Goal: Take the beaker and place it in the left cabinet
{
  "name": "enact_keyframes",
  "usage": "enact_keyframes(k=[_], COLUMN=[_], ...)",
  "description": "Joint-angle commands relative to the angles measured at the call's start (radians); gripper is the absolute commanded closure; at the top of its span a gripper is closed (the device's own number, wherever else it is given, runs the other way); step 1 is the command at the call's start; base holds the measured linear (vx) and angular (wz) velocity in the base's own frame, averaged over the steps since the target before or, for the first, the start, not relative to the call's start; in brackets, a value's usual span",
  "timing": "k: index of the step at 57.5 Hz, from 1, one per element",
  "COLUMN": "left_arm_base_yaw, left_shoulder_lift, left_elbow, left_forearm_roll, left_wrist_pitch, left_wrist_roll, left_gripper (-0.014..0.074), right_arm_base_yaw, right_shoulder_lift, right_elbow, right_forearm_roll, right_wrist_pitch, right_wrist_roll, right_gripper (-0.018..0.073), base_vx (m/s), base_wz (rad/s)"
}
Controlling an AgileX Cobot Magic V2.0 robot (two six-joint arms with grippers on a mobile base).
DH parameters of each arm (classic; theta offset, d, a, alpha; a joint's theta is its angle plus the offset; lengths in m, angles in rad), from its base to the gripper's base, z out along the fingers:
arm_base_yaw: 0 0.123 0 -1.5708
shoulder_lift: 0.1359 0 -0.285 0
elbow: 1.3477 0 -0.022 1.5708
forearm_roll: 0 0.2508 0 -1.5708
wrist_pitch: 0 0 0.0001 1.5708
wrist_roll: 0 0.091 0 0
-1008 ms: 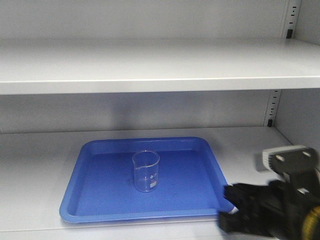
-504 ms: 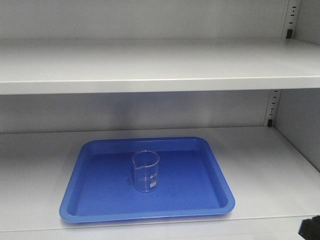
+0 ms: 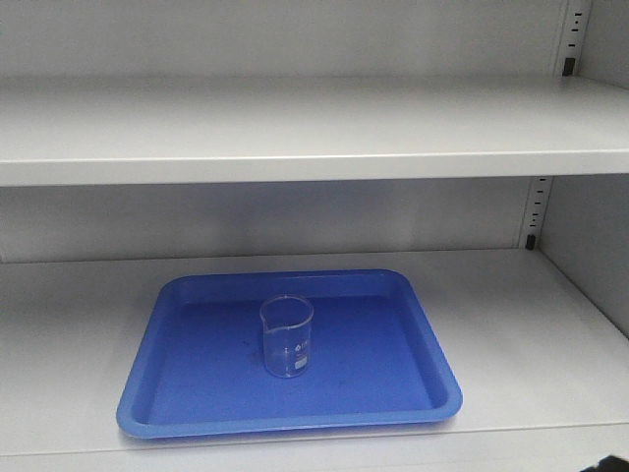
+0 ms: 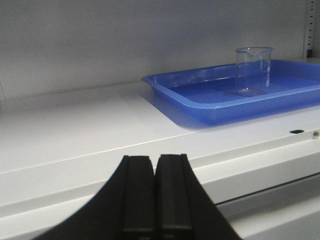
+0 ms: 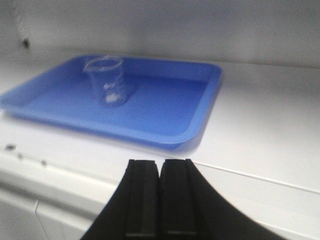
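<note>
A small clear glass beaker [image 3: 287,336] stands upright in a blue tray [image 3: 197,408] on the lower shelf of the pale grey cabinet [image 3: 295,128]. The left wrist view has the beaker [image 4: 253,70] far off at the upper right, on the tray [image 4: 210,107]. My left gripper [image 4: 155,162] is shut and empty, low before the shelf's front edge. From the right wrist the beaker [image 5: 107,81] shows at the upper left on the tray [image 5: 165,107]. My right gripper [image 5: 160,166] is shut and empty, short of the shelf edge. Neither gripper touches the beaker.
An upper shelf [image 3: 295,162] spans the cabinet above the tray. A slotted shelf rail [image 3: 537,211] runs down the right rear corner. Bare grey shelf [image 3: 531,334] lies right of the tray, and more [image 4: 75,130] lies left of it.
The right arm, visible at the front view's lower right a second ago, has almost dropped out of that view. The beaker and tray have not moved.
</note>
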Motion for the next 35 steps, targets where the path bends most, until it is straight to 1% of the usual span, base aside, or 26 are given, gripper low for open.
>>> enact_keyframes(k=[1, 2, 4, 8, 12, 14, 16, 19, 21, 26, 35], left_arm_base_yaw=[-0.004, -0.004, -0.004, -0.004, -0.004, -0.004, -0.004, -0.004, -0.004, -0.004, -0.004], left_shoulder_lift=[-0.019, -0.019, -0.019, -0.019, -0.019, -0.019, -0.019, -0.019, -0.019, -0.019, -0.019], left_elbow=[0.016, 0.016, 0.016, 0.016, 0.016, 0.016, 0.016, 0.016, 0.016, 0.016, 0.016], left_forearm_roll=[-0.008, -0.008, -0.008, -0.008, -0.008, -0.008, -0.008, -0.008, -0.008, -0.008, -0.008], left_wrist_pitch=[-0.084, -0.084, -0.084, -0.084, -0.084, -0.084, -0.084, -0.084, -0.084, -0.084, -0.084], left_wrist_roll=[-0.003, -0.003, -0.003, -0.003, -0.003, -0.003, -0.003, -0.003, -0.003, -0.003, -0.003], left_gripper=[0.0595, 0.0595, 0.0595, 0.0595, 0.0595, 0.0595, 0.0595, 0.0595, 0.0595, 0.0595, 0.0595], right_arm_base_yaw=[-0.042, -0.062, -0.1, -0.184, -0.261, -0.29, -0.313, -0.335, -0.349, -0.378, -0.413], right_shoulder_lift=[0.001, -0.004, -0.018, -0.057, -0.111, -0.155, -0.187, -0.244, -0.285, -0.382, -0.531], right_elbow=[-0.031, -0.03, -0.023, 0.008, 0.053, 0.09, 0.117, 0.172, 0.207, 0.284, 0.397], right_forearm_roll=[0.229, 0.25, 0.263, 0.249, 0.194, 0.159, 0.123, 0.085, 0.071, 0.072, 0.072], right_wrist_pitch=[-0.102, -0.103, -0.109, -0.112, -0.11, -0.109, -0.109, -0.109, -0.108, -0.095, -0.096], right_wrist_roll=[-0.268, -0.274, -0.265, -0.206, -0.12, -0.059, -0.022, 0.038, 0.059, 0.083, 0.085], right_gripper=[0.0568, 0.0568, 0.0568, 0.0568, 0.0568, 0.0568, 0.0568, 0.0568, 0.0568, 0.0568, 0.0568], base_vx=[0.0, 0.0, 0.0, 0.0, 0.0, 0.0, 0.0, 0.0, 0.0, 0.0, 0.0], base_wz=[0.0, 0.0, 0.0, 0.0, 0.0, 0.0, 0.0, 0.0, 0.0, 0.0, 0.0])
